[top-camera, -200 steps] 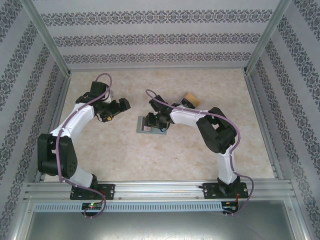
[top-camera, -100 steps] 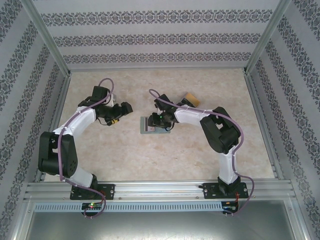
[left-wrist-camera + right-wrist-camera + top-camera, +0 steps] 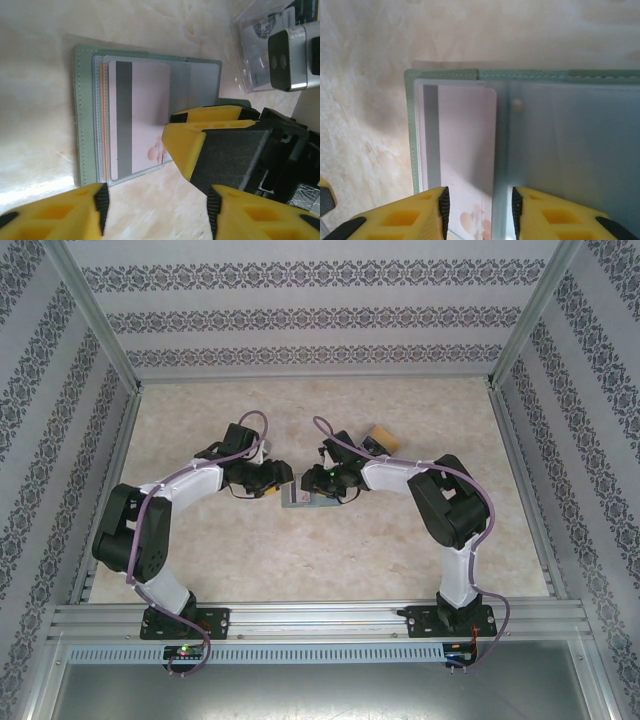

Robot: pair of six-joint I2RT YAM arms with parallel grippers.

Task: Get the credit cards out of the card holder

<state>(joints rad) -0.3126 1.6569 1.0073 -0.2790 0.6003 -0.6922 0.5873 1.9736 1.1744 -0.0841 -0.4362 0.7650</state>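
Right wrist: pinkish card (image 3: 465, 145) partly behind right end effector (image 3: 476, 212)

A robotics lab test cell; a boxed enclosure of bare aluminium posts (image 3: 95, 315) carries flat wall panels (image 3: 320, 315) printed with grey ornamental stripes on three sides; the desk (image 3: 300, 560) inside has a cream marble-look top; two white-and-black robot arms, the left arm (image 3: 190, 485) and the right arm (image 3: 450, 510), are bolted to an aluminium rail (image 3: 320, 612) at the near edge; purple cables (image 3: 484, 515) run along them; a slotted cable duct (image 3: 320, 652) lies just in front of the rail.
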